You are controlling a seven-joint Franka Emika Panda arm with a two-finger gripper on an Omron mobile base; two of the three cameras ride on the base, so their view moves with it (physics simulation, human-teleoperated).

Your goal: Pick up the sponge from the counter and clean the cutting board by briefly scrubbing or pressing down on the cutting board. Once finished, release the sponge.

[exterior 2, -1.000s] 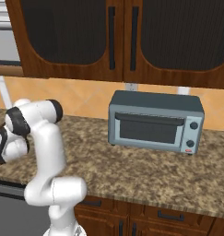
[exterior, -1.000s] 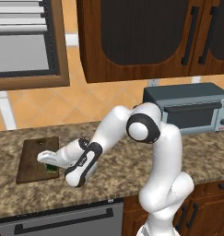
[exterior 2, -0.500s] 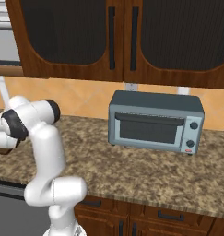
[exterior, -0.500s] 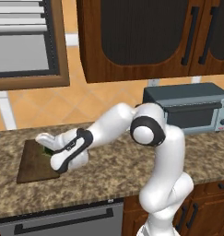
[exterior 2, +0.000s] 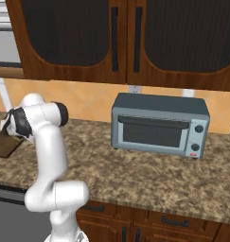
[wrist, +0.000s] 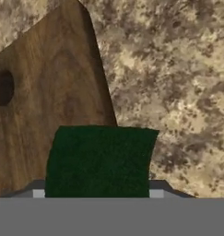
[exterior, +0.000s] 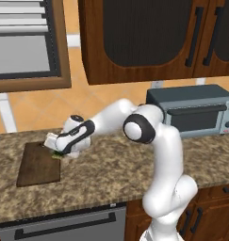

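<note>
The dark green sponge point(wrist: 99, 161) sits between my fingers, and my gripper point(wrist: 97, 192) is shut on it. It straddles the right edge of the dark brown cutting board point(wrist: 44, 92), whose small hole point(wrist: 3, 87) lies to the left. From the left base, my gripper point(exterior: 57, 148) hangs at the board's far right corner, with a sliver of the sponge point(exterior: 56, 155) under it. The cutting board point(exterior: 38, 164) lies flat on the speckled counter point(exterior: 111, 172). Whether the sponge touches the wood I cannot tell. In the right base view a corner of the cutting board point(exterior 2: 3, 144) shows beside my arm.
A grey toaster oven point(exterior: 191, 110) stands at the back of the counter point(exterior 2: 135, 175), well right of the board; it also appears as the toaster oven point(exterior 2: 159, 125). Dark wall cabinets point(exterior: 149, 37) hang overhead. An appliance front point(exterior: 64, 226) sits below the counter edge.
My hand has carried the sponge across the board from its near middle toward the far right corner, and the arm has stretched further back. The board has not moved.
</note>
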